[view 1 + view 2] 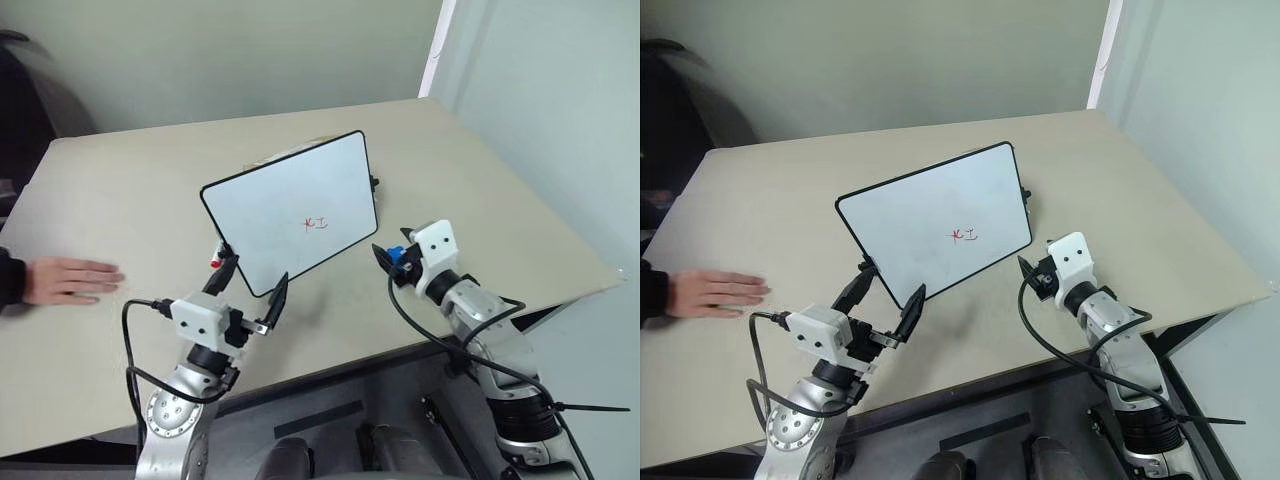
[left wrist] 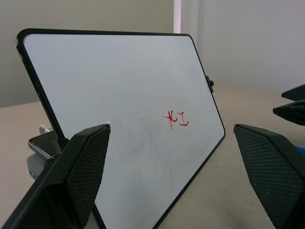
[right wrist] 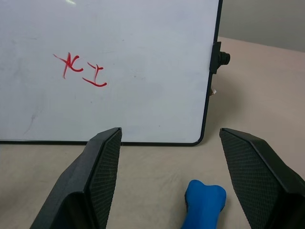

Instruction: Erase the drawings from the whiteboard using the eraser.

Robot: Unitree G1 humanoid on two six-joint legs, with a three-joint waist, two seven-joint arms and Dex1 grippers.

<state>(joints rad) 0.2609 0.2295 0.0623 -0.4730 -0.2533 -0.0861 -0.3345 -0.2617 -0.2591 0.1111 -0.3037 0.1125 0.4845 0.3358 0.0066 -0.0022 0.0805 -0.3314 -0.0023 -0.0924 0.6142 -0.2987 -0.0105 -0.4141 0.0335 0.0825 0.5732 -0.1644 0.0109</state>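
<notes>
Standing tilted back on the beige table [image 1: 480, 160], the whiteboard [image 1: 290, 210] carries the drawings [image 1: 315, 224], two small red scribbles low on its right half. Near the board's lower right corner, the right gripper [image 3: 167, 176] has its jaws spread wide and empty. The eraser [image 3: 204, 204], a small blue block, lies on the table between its two fingers, nearer the right one; neither pad visibly touches it. Eraser and board edge are apart, with bare table between them. At the board's lower left edge, the left gripper [image 1: 252, 290] is likewise spread and holds nothing. A person's hand [image 1: 70, 280] rests flat on the table's left side, well away from the board.
</notes>
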